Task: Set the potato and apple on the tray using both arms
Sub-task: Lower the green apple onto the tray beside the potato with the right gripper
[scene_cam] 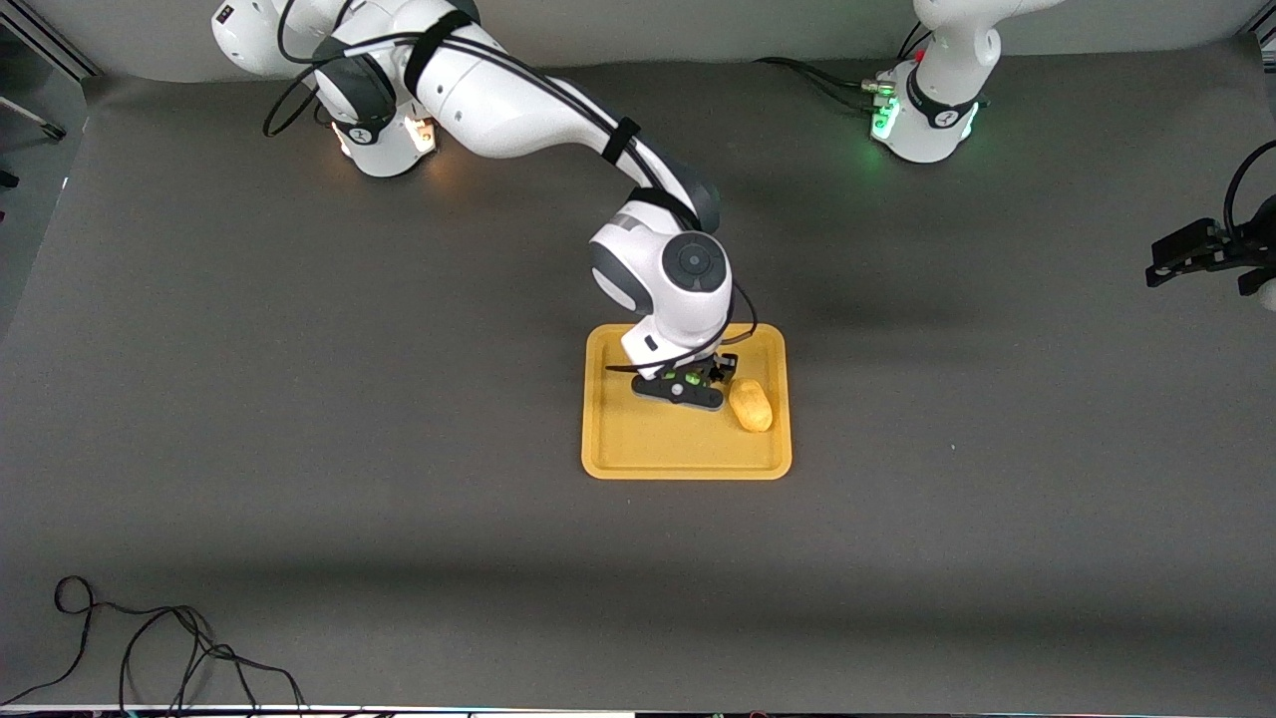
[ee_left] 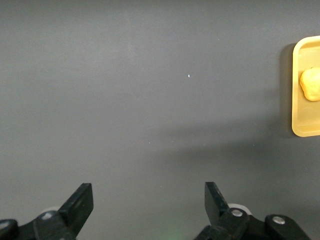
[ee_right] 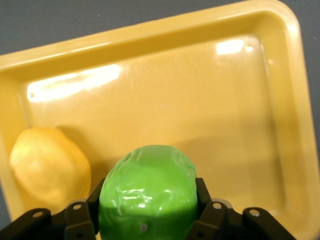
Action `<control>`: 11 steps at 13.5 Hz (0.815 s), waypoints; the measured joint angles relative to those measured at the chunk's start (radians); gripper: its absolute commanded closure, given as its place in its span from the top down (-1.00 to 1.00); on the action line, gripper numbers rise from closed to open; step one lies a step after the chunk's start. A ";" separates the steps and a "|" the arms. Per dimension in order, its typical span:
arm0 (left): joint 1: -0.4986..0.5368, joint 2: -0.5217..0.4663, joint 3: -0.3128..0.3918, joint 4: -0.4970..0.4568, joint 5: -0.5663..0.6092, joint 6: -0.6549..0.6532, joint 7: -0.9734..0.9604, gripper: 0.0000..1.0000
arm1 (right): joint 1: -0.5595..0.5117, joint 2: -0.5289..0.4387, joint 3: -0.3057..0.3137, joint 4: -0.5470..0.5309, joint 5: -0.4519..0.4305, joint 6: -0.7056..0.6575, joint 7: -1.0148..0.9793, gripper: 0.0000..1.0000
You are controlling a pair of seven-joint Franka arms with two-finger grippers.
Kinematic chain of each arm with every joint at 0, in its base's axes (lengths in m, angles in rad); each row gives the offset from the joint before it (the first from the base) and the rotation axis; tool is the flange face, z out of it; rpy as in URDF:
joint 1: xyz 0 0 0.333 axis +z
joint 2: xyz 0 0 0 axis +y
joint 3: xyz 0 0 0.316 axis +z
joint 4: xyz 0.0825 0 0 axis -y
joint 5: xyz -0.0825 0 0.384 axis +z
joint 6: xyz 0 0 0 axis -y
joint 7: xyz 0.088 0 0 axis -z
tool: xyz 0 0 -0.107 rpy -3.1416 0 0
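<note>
The orange-yellow tray [scene_cam: 688,467] lies in the middle of the table. The yellow-tan potato [scene_cam: 751,404] rests in it, toward the left arm's end. My right gripper [scene_cam: 688,384] is low over the tray beside the potato, shut on the green apple [scene_cam: 691,380]. In the right wrist view the apple [ee_right: 147,187] fills the gap between the fingers of the right gripper [ee_right: 147,205], with the potato [ee_right: 50,165] beside it on the tray [ee_right: 200,110]. My left gripper [scene_cam: 1154,263] waits open and empty over bare table at the left arm's end; its wrist view [ee_left: 149,205] shows the tray's edge [ee_left: 300,90] and the potato [ee_left: 312,84].
The table is covered with a dark grey mat [scene_cam: 299,399]. Loose black cables [scene_cam: 150,648] lie at the near edge toward the right arm's end. The arm bases [scene_cam: 922,120] stand along the table's back edge.
</note>
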 measured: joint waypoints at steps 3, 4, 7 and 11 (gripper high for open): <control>-0.118 -0.004 0.152 -0.030 -0.014 0.046 0.001 0.99 | -0.006 0.022 -0.003 -0.036 -0.010 0.063 0.000 0.21; -0.136 -0.004 0.174 -0.034 -0.016 0.049 0.001 0.99 | -0.009 0.028 -0.003 -0.040 -0.012 0.074 0.000 0.21; -0.149 -0.008 0.181 -0.035 -0.016 0.049 -0.009 0.99 | -0.020 0.037 -0.003 -0.041 -0.023 0.089 0.000 1.00; -0.157 -0.011 0.180 -0.035 -0.005 0.053 -0.014 0.99 | -0.022 0.020 -0.004 -0.024 -0.025 0.083 0.000 1.00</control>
